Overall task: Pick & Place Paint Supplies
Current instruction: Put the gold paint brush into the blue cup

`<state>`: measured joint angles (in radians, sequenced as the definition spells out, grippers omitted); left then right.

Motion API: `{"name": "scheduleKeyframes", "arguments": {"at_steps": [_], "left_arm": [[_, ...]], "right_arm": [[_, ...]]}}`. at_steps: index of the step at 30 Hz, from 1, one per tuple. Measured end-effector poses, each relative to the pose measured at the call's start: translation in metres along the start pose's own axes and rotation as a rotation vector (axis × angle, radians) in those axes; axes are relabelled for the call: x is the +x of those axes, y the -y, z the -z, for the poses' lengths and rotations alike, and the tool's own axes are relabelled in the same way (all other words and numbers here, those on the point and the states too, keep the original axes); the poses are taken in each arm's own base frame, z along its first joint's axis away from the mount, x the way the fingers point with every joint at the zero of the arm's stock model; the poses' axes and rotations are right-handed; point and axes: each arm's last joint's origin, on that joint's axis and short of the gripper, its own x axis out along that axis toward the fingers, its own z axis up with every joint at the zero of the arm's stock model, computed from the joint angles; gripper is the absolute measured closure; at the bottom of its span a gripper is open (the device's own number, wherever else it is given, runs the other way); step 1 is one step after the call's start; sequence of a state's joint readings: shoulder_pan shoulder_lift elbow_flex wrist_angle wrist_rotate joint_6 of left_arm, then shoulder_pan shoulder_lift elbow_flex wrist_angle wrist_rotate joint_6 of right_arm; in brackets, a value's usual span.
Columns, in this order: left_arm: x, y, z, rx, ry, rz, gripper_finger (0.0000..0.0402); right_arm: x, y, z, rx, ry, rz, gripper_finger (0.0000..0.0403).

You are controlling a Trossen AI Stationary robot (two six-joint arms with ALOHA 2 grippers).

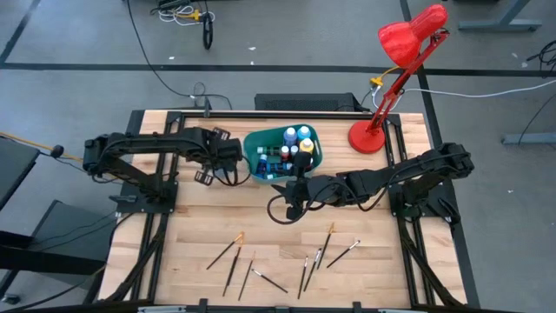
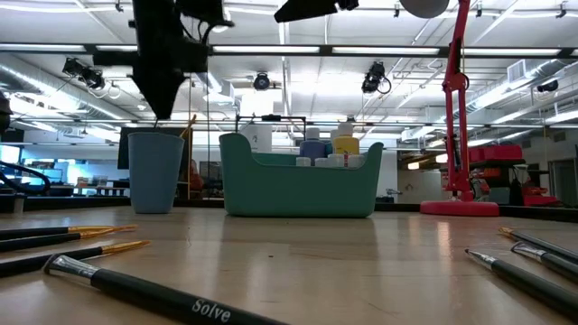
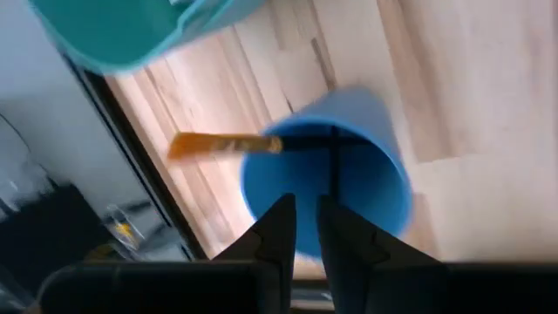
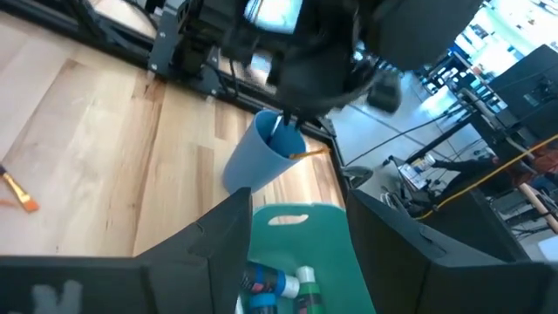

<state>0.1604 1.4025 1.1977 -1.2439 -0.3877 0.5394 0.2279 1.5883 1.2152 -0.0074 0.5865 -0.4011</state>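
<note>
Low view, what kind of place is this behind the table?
Probably a robotics lab or workshop: ceiling-hung cameras, exposed ceiling ducts and strip lights, and workbenches with screens behind the wooden table.

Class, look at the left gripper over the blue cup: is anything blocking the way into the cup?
Nothing visible blocks it. The left gripper is right above the blue cup, whose mouth is open below.
</note>
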Motion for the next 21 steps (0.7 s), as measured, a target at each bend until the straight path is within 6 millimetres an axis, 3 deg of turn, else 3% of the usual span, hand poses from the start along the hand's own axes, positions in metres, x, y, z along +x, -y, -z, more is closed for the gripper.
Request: {"name": "scheduleKeyframes", "arguments": {"at_steps": [10, 16, 21], "left_arm": [[-0.057, 0.01, -0.016, -0.521, 0.207, 0.272, 0.0343], [-0.071, 0.033, -0.033, -0.682, 0.286, 0.364, 0.0343], [-0.075, 0.061, -0.044, -0.786, 0.319, 0.278, 0.0343]], "right_arm": [[0.0, -0.001, 0.002, -0.011, -0.015, -0.006, 0.0211], [0.0, -0.001, 0.002, 0.015, -0.016, -0.007, 0.0211], [0.0, -0.001, 0.003, 0.023, -0.028, -0.012, 0.0211]]}}
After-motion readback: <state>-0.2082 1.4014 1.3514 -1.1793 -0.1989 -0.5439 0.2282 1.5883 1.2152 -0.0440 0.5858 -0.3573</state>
